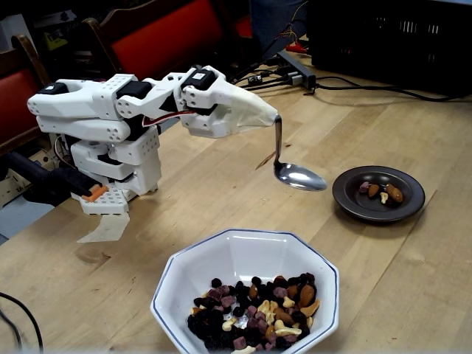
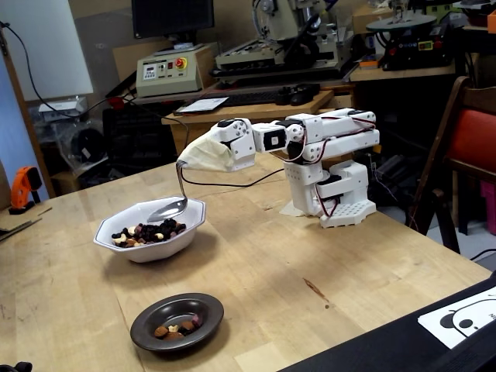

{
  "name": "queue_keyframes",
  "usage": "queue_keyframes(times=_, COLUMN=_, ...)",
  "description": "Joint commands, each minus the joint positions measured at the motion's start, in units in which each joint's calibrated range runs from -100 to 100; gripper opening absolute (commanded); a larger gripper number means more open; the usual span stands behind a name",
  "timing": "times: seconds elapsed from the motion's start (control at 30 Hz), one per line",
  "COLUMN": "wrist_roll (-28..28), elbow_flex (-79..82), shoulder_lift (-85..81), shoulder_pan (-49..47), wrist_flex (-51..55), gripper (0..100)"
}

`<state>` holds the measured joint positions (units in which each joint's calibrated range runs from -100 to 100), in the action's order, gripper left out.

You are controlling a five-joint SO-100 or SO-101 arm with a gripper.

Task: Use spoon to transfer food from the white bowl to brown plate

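In a fixed view the white arm reaches from the left, and its gripper (image 1: 274, 118) — fingers wrapped in a pale cloth-like cover — is clamped on the tip of the spoon (image 1: 299, 177) handle. The spoon hangs below and just right of the gripper, oval bowl roughly level, shiny and empty as far as the picture shows, held clear of the table. Nearer the camera than the gripper and well below it sits the white bowl (image 1: 184, 269), the food (image 1: 254, 310) heaped in its near half. To the right of the spoon, near but not touching, lies the brown plate (image 1: 346, 198), with a few nuts already in it.

In the other fixed view the spoon (image 2: 167, 208) hangs over the white bowl's (image 2: 124, 242) far rim.

My reading: a scoop is next. That calls for lowering the spoon into the heap, tipping under the pieces, lifting level — then carrying across to the plate.
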<state>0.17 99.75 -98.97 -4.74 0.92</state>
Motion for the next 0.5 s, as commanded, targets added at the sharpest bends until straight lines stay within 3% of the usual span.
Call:
queue_keyframes(times=0.0, wrist_roll=-0.6, elbow_flex=0.3, shoulder_lift=-0.8, shoulder_pan=-0.1, wrist_flex=-0.3, gripper=2)
queue_keyframes(times=0.47, wrist_roll=-0.6, elbow_flex=0.3, shoulder_lift=-0.3, shoulder_pan=-0.1, wrist_flex=-0.2, gripper=2)
